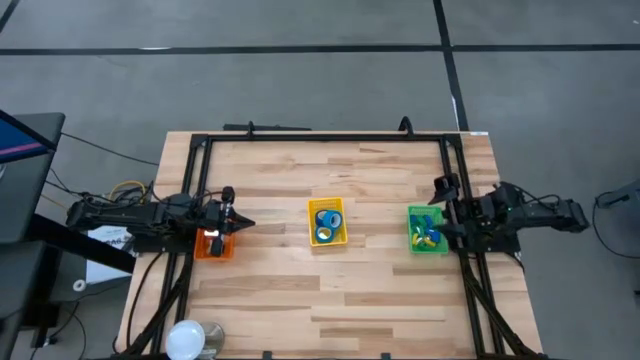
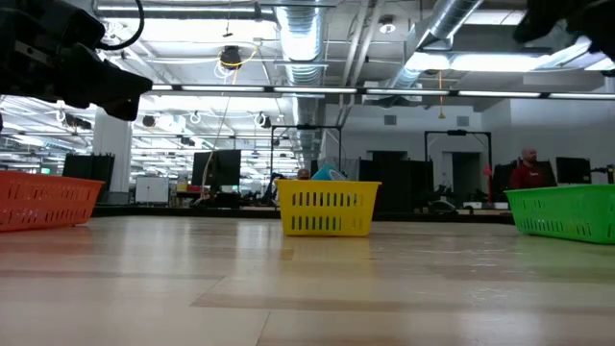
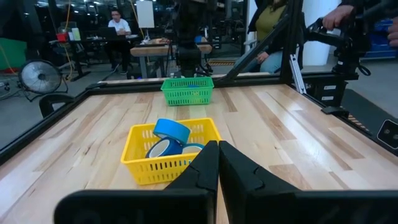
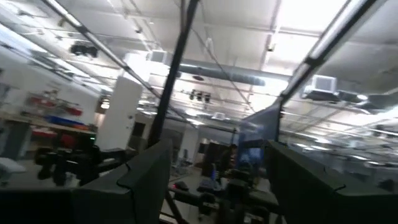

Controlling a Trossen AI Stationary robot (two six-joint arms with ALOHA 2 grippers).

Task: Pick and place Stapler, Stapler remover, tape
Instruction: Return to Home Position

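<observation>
sitting in yellow basket [image 3: 142, 175]: blue tape rings [image 3: 171, 131] (pale centres); left gripper [image 3: 218, 145] clenched, right gripper [image 4: 217, 155] splayed.

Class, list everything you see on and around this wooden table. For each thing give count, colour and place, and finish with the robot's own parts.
wooden table: one, pale wood, under everything
orange plastic mesh basket: one, orange, table's left side
yellow plastic mesh basket: one, yellow, table's centre
blue tape rolls: several, blue, inside the yellow basket
green plastic mesh basket: one, green, table's right side
small mixed items: count unclear; blue, green and yellow; inside the green basket
white round object: one, white, table corner on the left arm's side
people: a few, in the room beyond the table
left gripper: one, dark, shut, beside the orange basket
right gripper: one, dark, open, by the green basket, pointing towards the ceiling
</observation>
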